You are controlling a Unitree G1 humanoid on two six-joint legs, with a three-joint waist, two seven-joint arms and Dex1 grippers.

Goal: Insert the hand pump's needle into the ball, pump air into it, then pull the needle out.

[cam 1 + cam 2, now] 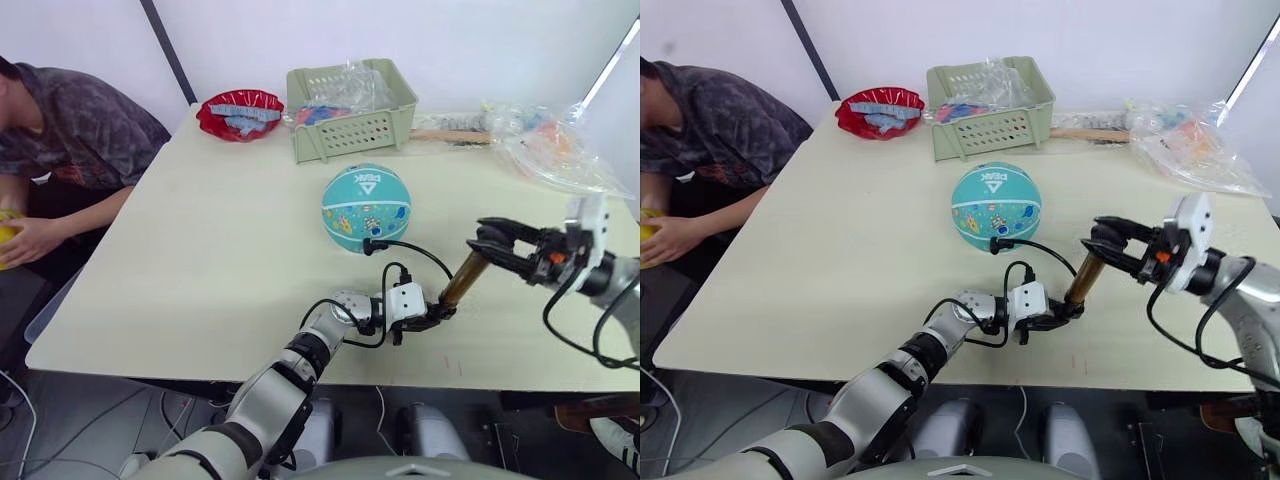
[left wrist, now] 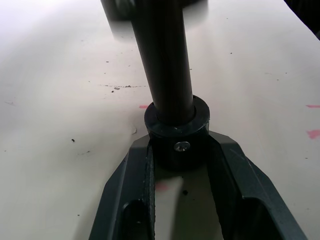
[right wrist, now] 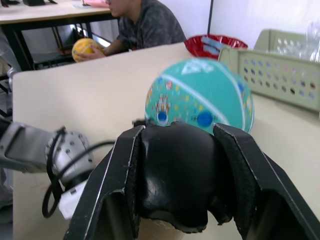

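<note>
A pale desk [image 1: 200, 260] before a white wall is seen carrying the teal ball [image 1: 366, 208] near its middle, with a green basket [image 1: 350, 108] and red bowl [image 1: 240, 114] behind. The hand pump [image 1: 464, 280] is held tilted: its base cap clamped in the left hand [image 1: 432, 318], its handle gripped by the right hand [image 1: 492, 246]. The needle is hidden where the hose meets the ball

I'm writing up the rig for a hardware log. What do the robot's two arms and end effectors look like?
Both arms are silver-grey metal with black joint bands and looping black cables. The left end effector has a white boxy housing ahead of two black fingers. The right end effector carries a white block, a small orange-red part, and two black angular fingers with flat inner pads.
</note>
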